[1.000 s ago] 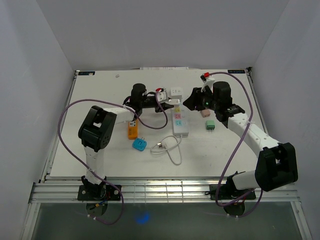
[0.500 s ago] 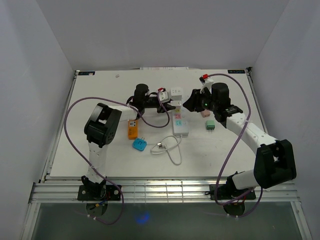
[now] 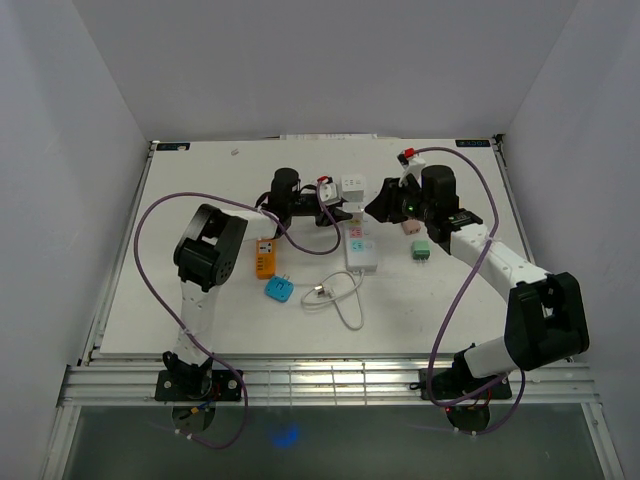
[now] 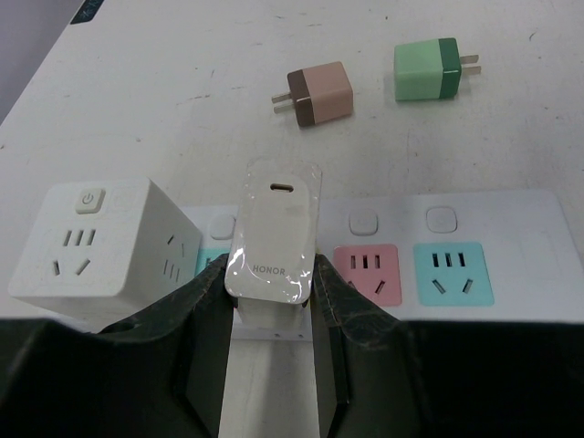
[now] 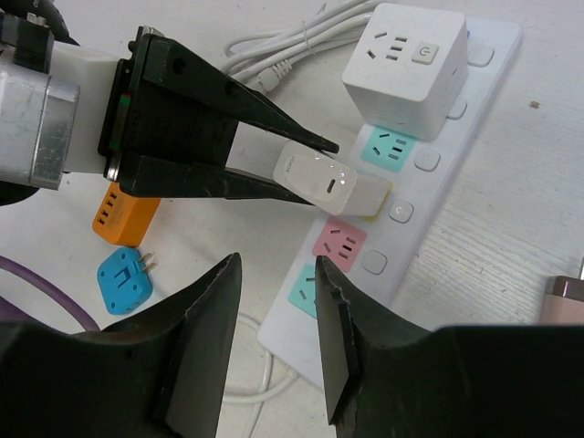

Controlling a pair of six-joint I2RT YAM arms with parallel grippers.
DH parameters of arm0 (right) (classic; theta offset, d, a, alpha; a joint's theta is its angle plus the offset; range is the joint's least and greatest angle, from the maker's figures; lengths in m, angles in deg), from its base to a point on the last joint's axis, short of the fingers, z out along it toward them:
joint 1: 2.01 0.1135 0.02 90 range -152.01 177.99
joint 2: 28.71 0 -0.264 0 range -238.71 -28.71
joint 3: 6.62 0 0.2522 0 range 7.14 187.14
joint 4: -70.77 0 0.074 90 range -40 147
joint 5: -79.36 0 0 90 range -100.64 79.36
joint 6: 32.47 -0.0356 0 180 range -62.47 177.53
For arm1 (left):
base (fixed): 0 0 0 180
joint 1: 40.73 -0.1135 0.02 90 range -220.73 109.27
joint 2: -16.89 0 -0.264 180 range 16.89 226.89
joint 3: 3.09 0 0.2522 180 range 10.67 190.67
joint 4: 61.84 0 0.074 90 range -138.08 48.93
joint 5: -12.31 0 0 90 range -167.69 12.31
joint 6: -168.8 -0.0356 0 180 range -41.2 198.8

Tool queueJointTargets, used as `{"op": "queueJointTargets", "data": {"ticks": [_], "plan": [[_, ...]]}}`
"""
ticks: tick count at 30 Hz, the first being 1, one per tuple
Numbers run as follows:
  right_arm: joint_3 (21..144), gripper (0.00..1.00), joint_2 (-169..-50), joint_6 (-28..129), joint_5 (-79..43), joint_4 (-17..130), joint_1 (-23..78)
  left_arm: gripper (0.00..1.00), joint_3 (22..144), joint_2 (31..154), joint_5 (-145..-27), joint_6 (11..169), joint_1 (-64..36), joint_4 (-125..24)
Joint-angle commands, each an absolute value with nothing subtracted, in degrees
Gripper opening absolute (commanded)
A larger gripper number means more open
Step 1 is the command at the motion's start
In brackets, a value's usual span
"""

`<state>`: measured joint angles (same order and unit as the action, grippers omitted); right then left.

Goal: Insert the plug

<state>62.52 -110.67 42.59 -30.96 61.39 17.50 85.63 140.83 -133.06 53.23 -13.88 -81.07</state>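
My left gripper is shut on a white HONOR plug, gripping its sides. The plug hangs over the white power strip, between the cube adapter and the pink socket. Its prongs are hidden, so I cannot tell if it touches the strip. In the right wrist view the plug sits over a yellowish socket. My right gripper is open well above the strip's far end, nothing between its fingers. From above, both grippers meet over the strip.
A brown plug and a green plug lie right of the strip. An orange adapter, a blue adapter and a looped white cable lie to its left and front.
The left arm's elbow has swung to the right while its gripper kept the plug over the strip. The right gripper's jaws have narrowed slightly and sunk a little.
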Motion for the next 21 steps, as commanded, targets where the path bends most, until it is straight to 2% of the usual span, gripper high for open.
{"op": "queueJointTargets", "data": {"ticks": [1,21], "plan": [[63.4,0.44,-111.3,42.1,-32.0,63.9,17.2,0.00,87.7,140.5,-134.5,53.3,-13.6,-82.6],[63.7,0.43,-112.9,41.8,-33.5,63.7,17.2,0.00,87.4,140.0,-134.1,53.0,-13.6,-80.9]]}}
